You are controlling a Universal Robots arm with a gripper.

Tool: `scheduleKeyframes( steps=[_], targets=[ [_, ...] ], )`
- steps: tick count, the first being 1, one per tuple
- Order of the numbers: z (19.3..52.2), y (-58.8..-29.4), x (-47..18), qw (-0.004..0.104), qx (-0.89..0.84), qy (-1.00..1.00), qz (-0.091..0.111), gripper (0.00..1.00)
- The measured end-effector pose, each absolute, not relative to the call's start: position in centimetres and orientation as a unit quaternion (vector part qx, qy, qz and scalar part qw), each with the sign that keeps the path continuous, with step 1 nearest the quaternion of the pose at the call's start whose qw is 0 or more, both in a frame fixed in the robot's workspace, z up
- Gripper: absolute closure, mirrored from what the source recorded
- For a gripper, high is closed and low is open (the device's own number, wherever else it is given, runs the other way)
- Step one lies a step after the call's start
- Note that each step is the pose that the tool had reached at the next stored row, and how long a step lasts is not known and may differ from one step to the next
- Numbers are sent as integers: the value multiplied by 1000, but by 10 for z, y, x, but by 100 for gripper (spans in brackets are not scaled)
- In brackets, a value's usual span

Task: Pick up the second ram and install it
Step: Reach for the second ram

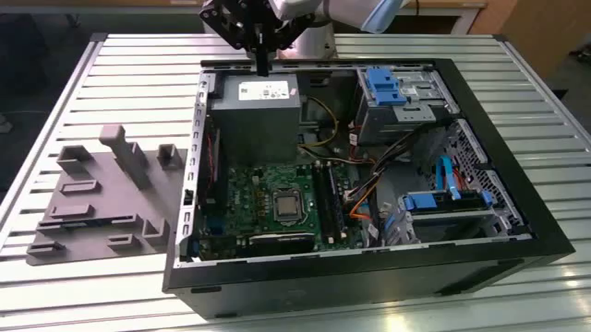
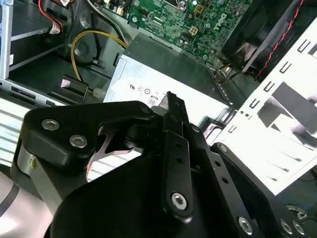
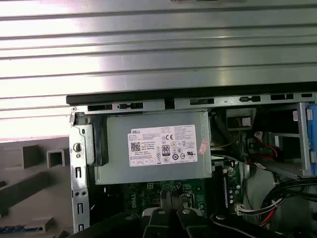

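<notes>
- The jaws hang drawn together into one thin black bar. I can make out nothing pinched between them.
- Right beneath them is the grey metal power supply box with a white label (image 1: pixel 259 111), at the rear of the open black computer case (image 1: pixel 517 207). They are above it, not touching.
- A little further in lies the green motherboard (image 1: pixel 268 187) with its long black slot rails (image 1: pixel 325 197). These are where the stick is due to be seated, and the jaws are not over them.
- To do the pick-up well, I judge the jaws must stay above the case wall on the way across and come apart before they descend. They should then close on the stick's long flat faces — not its chips or its contact edge — while keeping off the upright blocks.
- Across that wall, on the exterior view's left, the grey plastic tray with upright blocks (image 1: pixel 97 235) rests on the silver slatted bench (image 1: pixel 120 69).
- The second ram (image 3: pixel 17 229) seems to be the dark blue strip lying on that tray in the first wrist view, though I cannot be sure. It lies well apart from the jaws, outside the case.
</notes>
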State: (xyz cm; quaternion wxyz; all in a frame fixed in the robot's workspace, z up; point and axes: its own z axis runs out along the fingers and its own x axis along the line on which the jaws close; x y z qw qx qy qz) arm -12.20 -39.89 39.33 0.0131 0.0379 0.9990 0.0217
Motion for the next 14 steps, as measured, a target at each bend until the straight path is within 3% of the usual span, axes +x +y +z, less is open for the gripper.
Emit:
scheduleKeyframes(
  steps=[14],
  targets=[
    [393,-399,-126,13,38,999,22,89]
  ],
)
